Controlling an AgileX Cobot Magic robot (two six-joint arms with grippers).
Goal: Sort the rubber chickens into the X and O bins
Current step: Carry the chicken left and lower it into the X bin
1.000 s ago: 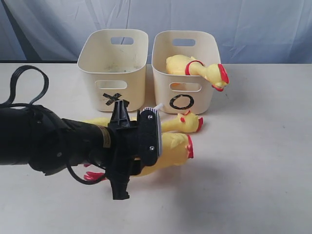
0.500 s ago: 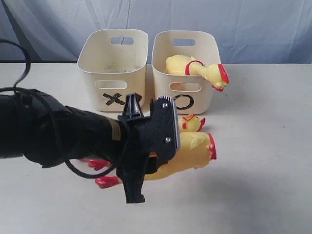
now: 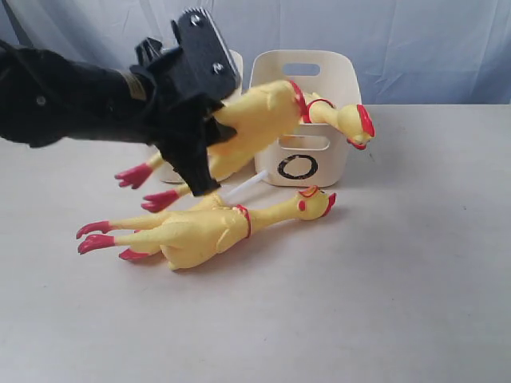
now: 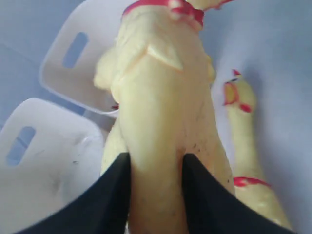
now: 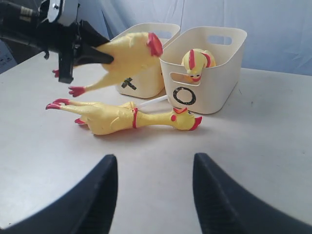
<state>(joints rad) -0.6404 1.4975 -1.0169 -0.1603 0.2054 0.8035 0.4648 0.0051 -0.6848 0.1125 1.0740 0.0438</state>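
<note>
We hold the headless chicken in the left gripper, whose jaws are clamped on its soft body, high above the table. In the exterior view the X bin stands at eleven o'clock, mostly hidden behind the arm, and the O bin at one o'clock, with a whole chicken hanging over its rim. A third chicken lies near the centre. The right gripper has its jaws apart, with nothing between them. We judge two risks: the neck end points toward the O bin, so an early release may drop it in the wrong tub, and the smooth rubber may slide out of the jaws.
</note>
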